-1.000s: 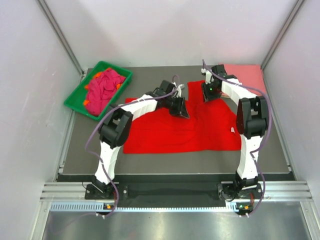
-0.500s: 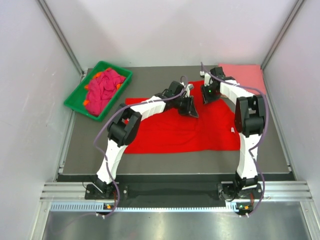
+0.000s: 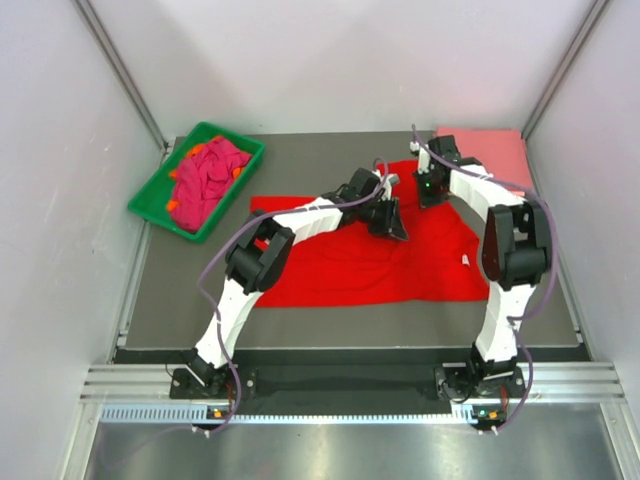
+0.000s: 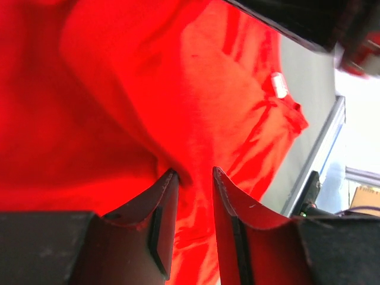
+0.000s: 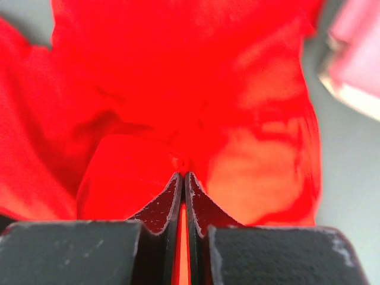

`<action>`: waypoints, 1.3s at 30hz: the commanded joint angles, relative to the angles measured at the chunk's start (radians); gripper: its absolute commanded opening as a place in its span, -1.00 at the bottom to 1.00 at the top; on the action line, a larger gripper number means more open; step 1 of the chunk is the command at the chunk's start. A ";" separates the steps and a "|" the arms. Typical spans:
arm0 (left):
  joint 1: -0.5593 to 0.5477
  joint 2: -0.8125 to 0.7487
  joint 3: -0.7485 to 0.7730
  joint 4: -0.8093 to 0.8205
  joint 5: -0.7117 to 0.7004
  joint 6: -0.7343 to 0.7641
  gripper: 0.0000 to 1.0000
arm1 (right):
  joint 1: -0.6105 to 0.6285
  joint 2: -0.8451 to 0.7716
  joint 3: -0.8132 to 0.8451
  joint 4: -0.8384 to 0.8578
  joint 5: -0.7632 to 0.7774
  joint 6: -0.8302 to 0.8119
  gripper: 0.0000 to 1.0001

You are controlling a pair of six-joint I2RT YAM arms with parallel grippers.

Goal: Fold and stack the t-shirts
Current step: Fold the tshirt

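Red t-shirt (image 3: pixel 340 265) lies spread on the counter (image 3: pixel 300 150), right of the green tray (image 3: pixel 140 208). The right gripper (image 5: pixel 183 175), parted a moment ago, now pinches cloth on the shirt's side far from the tray. The left gripper (image 4: pixel 193 172), shifted further from the tray, stays spread astride a ridge. A folding lift looks imminent.

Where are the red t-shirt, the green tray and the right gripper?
red t-shirt (image 3: pixel 350 270), top view, flat middle of its body.
green tray (image 3: pixel 240 182), top view, its right rim.
right gripper (image 5: pixel 181 175), right wrist view, between its closed fingertips.
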 commanded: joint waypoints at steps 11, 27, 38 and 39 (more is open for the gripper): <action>-0.047 -0.157 0.001 -0.117 -0.038 0.177 -0.25 | -0.010 -0.253 -0.335 -0.095 0.212 0.200 -1.00; -0.023 -0.021 0.144 -0.156 -0.107 0.293 -0.26 | -0.023 -0.299 -0.452 -0.038 0.368 0.232 -1.00; -0.035 0.053 0.128 -0.036 0.065 0.246 -0.26 | -0.025 -0.292 -0.440 -0.032 0.360 0.230 -1.00; -0.038 0.056 0.128 -0.033 0.069 0.246 -0.26 | -0.025 -0.292 -0.438 -0.030 0.360 0.230 -1.00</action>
